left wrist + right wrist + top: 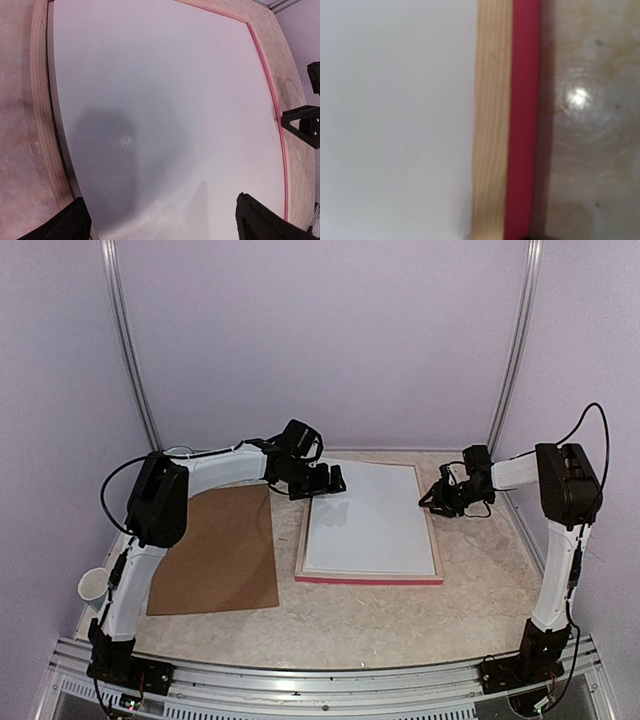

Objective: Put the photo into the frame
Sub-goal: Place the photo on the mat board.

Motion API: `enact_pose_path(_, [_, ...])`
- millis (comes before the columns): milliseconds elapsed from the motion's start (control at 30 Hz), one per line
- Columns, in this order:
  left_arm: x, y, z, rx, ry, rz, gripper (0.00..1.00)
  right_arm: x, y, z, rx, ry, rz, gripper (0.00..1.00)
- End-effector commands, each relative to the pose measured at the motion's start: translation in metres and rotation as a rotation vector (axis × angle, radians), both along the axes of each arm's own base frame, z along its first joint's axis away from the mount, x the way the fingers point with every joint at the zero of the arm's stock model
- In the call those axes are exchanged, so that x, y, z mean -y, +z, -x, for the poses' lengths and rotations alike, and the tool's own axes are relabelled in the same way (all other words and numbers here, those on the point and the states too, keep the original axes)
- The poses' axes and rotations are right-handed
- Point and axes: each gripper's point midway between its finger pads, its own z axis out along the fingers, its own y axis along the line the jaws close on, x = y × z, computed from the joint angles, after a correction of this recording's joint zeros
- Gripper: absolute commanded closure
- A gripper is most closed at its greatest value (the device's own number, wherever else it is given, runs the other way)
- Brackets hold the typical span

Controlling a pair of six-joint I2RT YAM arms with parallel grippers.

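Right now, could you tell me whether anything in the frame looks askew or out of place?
The white sheet lies in the frame with a dark gap along one long rail, so it may not be fully seated. It also bears a small scuff. Its far left corner sits up over the frame's back rail.

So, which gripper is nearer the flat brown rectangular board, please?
Left: the left gripper hangs right of the board, by its far corner; the right gripper sits beyond the pink-edged wooden frame.
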Motion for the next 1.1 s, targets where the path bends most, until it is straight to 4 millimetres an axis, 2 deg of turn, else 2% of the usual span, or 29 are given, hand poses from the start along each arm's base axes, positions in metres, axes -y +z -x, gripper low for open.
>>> enact_pose_path(0, [-0.009,0.001,-0.003,0.038,0.011,-0.080,0.01,-0.003,-0.006,0.012,-0.040,0.001,0.009,0.62])
enact_pose_path(200, [-0.025,0.027,-0.014,0.131,0.071,-0.131,0.01,0.000,-0.002,0.011,-0.029,-0.005,0.025,0.62])
enact_pose_path(333, [-0.038,0.037,-0.020,0.174,0.097,-0.177,0.01,0.004,0.002,0.010,-0.017,-0.014,0.054,0.58])
enact_pose_path(433, [-0.048,0.036,-0.022,0.176,0.108,-0.194,0.01,0.009,0.007,0.009,-0.005,-0.026,0.085,0.56])
enact_pose_path(633, [-0.062,0.016,-0.019,0.123,0.122,-0.142,0.01,0.018,0.015,0.004,0.014,-0.051,0.154,0.57])
enact_pose_path(933, [-0.068,0.000,-0.013,0.073,0.110,-0.075,0.01,0.000,0.016,0.001,0.020,-0.024,0.204,0.57])
enact_pose_path(1067, [-0.087,0.020,0.000,0.080,0.115,-0.080,0.01,0.000,0.026,0.003,0.048,-0.023,0.278,0.55])
